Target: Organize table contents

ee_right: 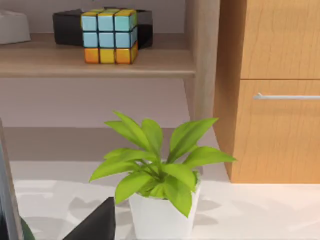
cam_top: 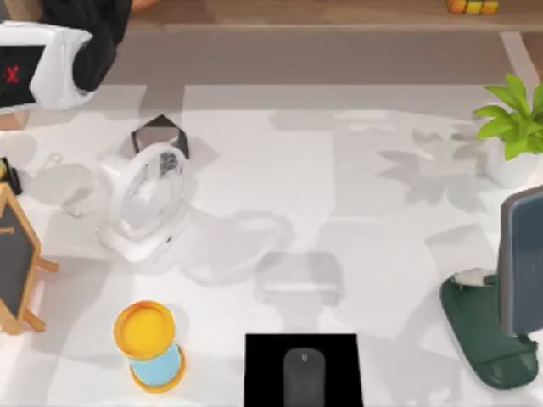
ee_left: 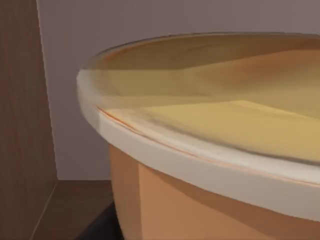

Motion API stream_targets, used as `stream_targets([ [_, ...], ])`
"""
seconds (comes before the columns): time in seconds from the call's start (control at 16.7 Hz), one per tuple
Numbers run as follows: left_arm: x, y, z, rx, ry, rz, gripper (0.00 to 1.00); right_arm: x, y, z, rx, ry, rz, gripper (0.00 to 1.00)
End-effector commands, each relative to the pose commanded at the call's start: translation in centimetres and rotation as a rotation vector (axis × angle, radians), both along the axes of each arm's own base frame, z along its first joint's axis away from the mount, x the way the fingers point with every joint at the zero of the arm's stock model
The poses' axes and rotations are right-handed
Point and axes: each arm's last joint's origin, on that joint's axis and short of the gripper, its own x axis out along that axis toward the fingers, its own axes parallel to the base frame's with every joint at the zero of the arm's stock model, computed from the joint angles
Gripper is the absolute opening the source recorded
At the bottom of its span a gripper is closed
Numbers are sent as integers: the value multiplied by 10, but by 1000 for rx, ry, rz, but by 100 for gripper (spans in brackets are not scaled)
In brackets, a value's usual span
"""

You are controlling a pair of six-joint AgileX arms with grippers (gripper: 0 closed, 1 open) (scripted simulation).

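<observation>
The orange drink cup [ee_left: 200,200] with its yellowish top [ee_left: 240,120] stands very close in the left wrist view, between a brown wooden wall and a wooden floor. My left gripper [cam_top: 51,59] is at the far left corner, by the shelf. A dark grey mouse [cam_top: 303,377] lies on a black pad [cam_top: 263,373] at the front edge of the white table [cam_top: 356,212]. The grey-blue slab [cam_top: 519,263] stands upright in a dark green holder [cam_top: 484,335] at the right. A dark part of my right gripper [ee_right: 95,227] shows low in the right wrist view.
A white desk fan [cam_top: 144,203] stands left of centre, with a yellow-lidded blue jar [cam_top: 151,343] in front of it. A small chalkboard [cam_top: 13,263] is at the left edge and a potted plant [cam_top: 513,127] at the right rear. A colour cube [ee_right: 109,36] sits on the shelf.
</observation>
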Motion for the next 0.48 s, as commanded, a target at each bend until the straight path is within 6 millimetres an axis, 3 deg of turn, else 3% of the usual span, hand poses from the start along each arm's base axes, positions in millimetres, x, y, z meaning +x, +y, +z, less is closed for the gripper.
stream_targets([
  [0.48, 0, 0, 0, 0, 0, 0, 75, 0, 0, 0, 0, 0, 0, 100],
])
